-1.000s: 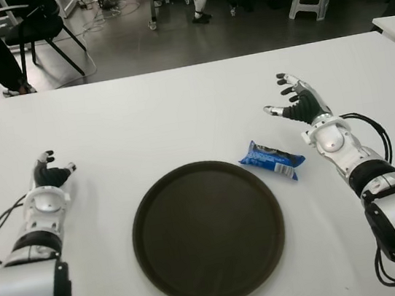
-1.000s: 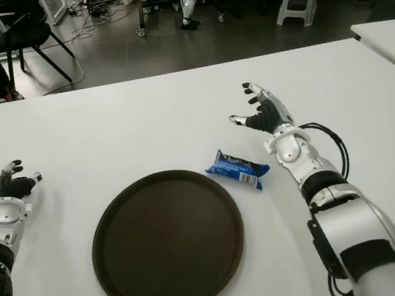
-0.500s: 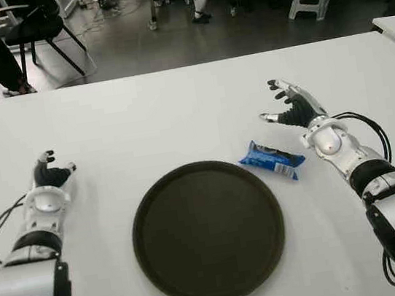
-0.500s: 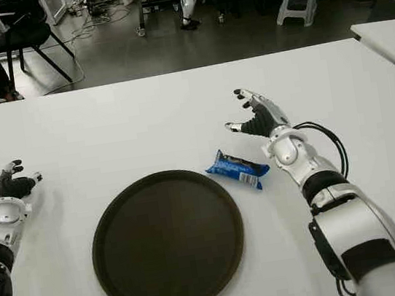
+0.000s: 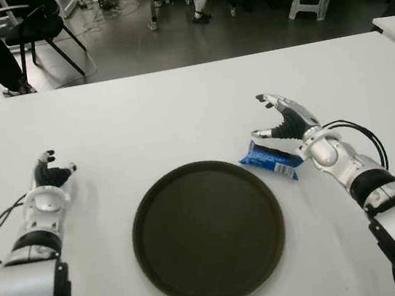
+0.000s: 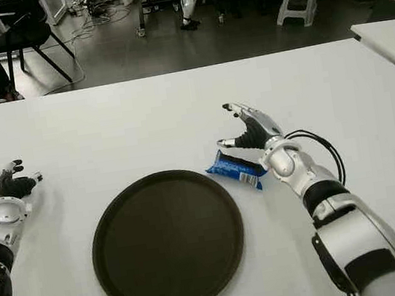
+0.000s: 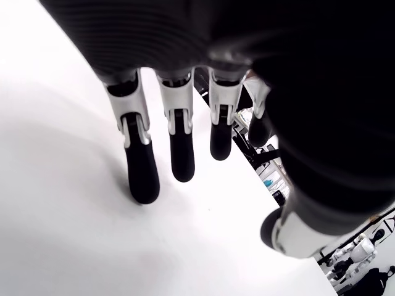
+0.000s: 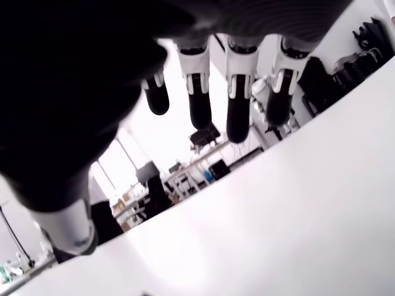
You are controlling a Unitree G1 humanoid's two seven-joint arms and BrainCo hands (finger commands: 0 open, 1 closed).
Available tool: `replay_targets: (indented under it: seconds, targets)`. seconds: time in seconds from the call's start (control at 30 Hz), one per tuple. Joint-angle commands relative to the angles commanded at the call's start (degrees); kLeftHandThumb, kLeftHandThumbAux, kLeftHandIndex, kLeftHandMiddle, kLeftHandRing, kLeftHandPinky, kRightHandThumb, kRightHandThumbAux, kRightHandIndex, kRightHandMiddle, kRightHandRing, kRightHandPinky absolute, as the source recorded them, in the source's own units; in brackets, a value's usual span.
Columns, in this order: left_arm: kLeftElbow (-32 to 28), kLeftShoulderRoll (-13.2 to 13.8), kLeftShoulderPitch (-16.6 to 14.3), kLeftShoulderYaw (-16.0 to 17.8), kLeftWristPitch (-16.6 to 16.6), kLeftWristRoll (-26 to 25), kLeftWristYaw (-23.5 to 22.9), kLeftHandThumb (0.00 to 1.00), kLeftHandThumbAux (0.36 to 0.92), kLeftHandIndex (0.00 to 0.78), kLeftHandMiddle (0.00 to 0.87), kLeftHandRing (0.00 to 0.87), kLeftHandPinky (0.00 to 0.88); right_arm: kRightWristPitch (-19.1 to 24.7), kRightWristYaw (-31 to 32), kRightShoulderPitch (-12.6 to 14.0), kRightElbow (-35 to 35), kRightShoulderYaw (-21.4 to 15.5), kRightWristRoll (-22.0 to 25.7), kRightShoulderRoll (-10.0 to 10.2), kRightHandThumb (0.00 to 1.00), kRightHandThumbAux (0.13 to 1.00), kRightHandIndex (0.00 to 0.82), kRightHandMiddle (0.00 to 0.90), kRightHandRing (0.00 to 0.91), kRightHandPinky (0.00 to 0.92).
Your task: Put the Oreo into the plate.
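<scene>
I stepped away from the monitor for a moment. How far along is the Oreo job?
Nothing is done yet: the Oreo pack lies on the table just right of the empty plate. In hand: the right hand hovers open over the pack, holding nothing. The left hand shows idle left of the plate. Grasping and placing remain.

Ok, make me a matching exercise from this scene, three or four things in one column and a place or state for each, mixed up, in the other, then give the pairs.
Column one:
1. Oreo pack
2. plate
3. right hand
4. left hand

Column two:
A. empty, at the table's centre
B. idle at the table's left side
C. open, just above the Oreo pack
D. lying just right of the plate

Pairs: 1-D, 2-A, 3-C, 4-B
</scene>
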Motion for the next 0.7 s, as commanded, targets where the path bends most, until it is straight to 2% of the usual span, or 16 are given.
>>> replay_targets:
  seconds: [0.3,0.57,0.7]
  targets:
    - [0.0,0.0,0.0,-0.1,0.1,0.3,0.0,0.243,0.739,0.043,0.133,0.174,0.205,1.4,0.1,1.8,-3.1,1.4,-0.8,-0.2,0.146,0.631,0.062,0.13,0.121,0.078]
    - [0.0,0.0,-0.1,0.0,0.0,0.3,-0.1,0.25,0.746,0.05,0.143,0.181,0.208,4.0,0.6,4.5,-7.5,1.6,-1.1,-0.4,0.166,0.62,0.062,0.159,0.166,0.153]
    - [0.0,0.0,-0.1,0.0,0.2,0.2,-0.2,0.236,0.743,0.049,0.139,0.177,0.193,5.8,0.9,6.0,-10.0,2.0,-1.5,-0.5,0.172,0.626,0.059,0.153,0.159,0.131]
